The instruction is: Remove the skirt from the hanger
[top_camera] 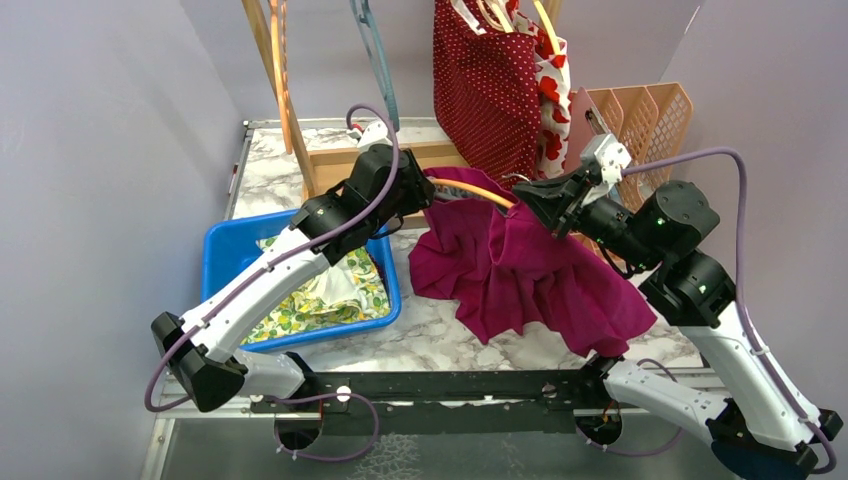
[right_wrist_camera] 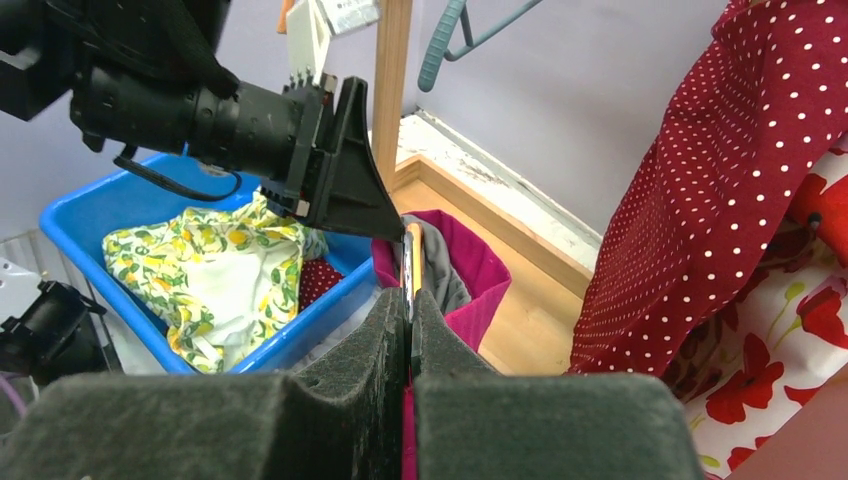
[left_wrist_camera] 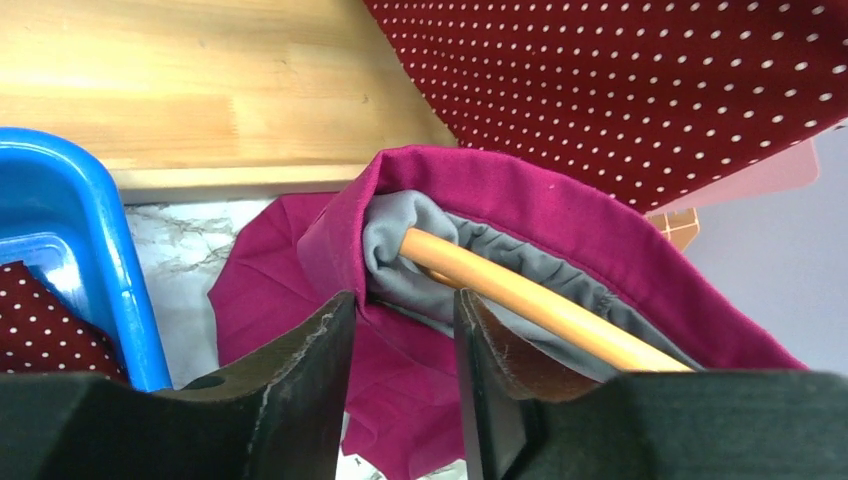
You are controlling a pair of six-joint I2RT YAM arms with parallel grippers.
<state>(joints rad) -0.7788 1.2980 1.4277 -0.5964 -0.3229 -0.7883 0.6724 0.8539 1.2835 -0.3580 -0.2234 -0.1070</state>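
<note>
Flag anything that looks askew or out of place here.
The magenta skirt sits askew. Its waistband is bunched at one end of the hanger, grey lining showing, between the jaws of the open left hand. The rest sags onto the table. The right hand is shut on the hanger.

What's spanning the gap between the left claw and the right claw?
The hanger's orange bar, with the waistband of the magenta skirt around it, seen in the top view.

The skirt [top_camera: 530,275] lies mid-worktop [top_camera: 430,335], with the hanger [top_camera: 470,192] running through its waistband. Left of it sits a tub [top_camera: 222,250] holding clothes [top_camera: 330,290]. Behind stand a wooden base [top_camera: 335,160], hanging dresses [top_camera: 485,80] and, rightward, a basket [top_camera: 655,115].
</note>
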